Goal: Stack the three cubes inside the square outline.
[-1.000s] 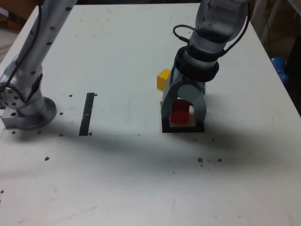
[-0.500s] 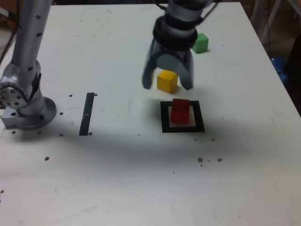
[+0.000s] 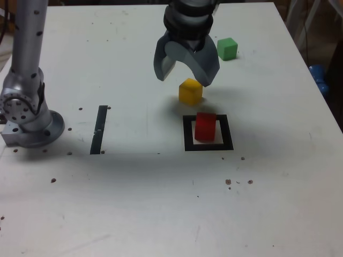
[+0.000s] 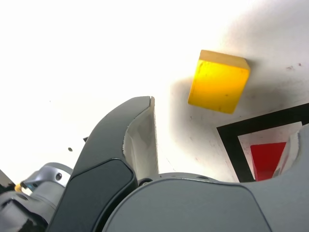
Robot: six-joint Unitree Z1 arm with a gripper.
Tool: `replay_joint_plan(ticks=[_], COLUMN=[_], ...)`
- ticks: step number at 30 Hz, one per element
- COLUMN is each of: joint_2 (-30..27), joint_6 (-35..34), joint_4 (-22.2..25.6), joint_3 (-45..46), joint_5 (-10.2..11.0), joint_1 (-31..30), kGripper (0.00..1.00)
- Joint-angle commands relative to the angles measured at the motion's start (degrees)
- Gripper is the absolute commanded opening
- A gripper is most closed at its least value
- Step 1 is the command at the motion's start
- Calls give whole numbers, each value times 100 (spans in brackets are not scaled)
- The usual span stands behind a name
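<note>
The red cube [image 3: 205, 126] stands alone inside the black square outline [image 3: 188, 145]; both also show in the wrist view, the red cube [image 4: 267, 159] and the square outline [image 4: 231, 145]. Just behind the outline sits the yellow cube [image 3: 190, 91], seen close up in the wrist view as the yellow cube [image 4: 218, 80]. The green cube [image 3: 227, 48] rests farther back toward the exterior view's right. My gripper [image 3: 185, 72] hangs open above the table, just behind the yellow cube, holding nothing. Both fingers fill the wrist view's foreground.
A straight black tape strip [image 3: 99, 129] lies on the white table [image 3: 134, 187], toward the exterior view's left. The arm's grey base [image 3: 27, 118] stands at the left edge. Small dark specks dot the table. A blue object [image 3: 320, 77] sits off the table's right edge.
The gripper was already wide open at the red cube in the outline; it rose and moved back over the yellow cube. The red cube stayed in place.
</note>
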Motion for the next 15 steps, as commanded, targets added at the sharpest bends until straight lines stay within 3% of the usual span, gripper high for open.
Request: replay_joint_plan(ticks=[1, 10, 12, 15], joint_2=[141, 683, 753, 789], joint_6=[72, 194, 184, 128], joint_4=[-65, -413, -452, -486], joint_3=[20, 88, 92, 94], joint_5=[8, 5, 4, 30], joint_1=[37, 203, 216, 221], kGripper=[96, 93, 88, 70])
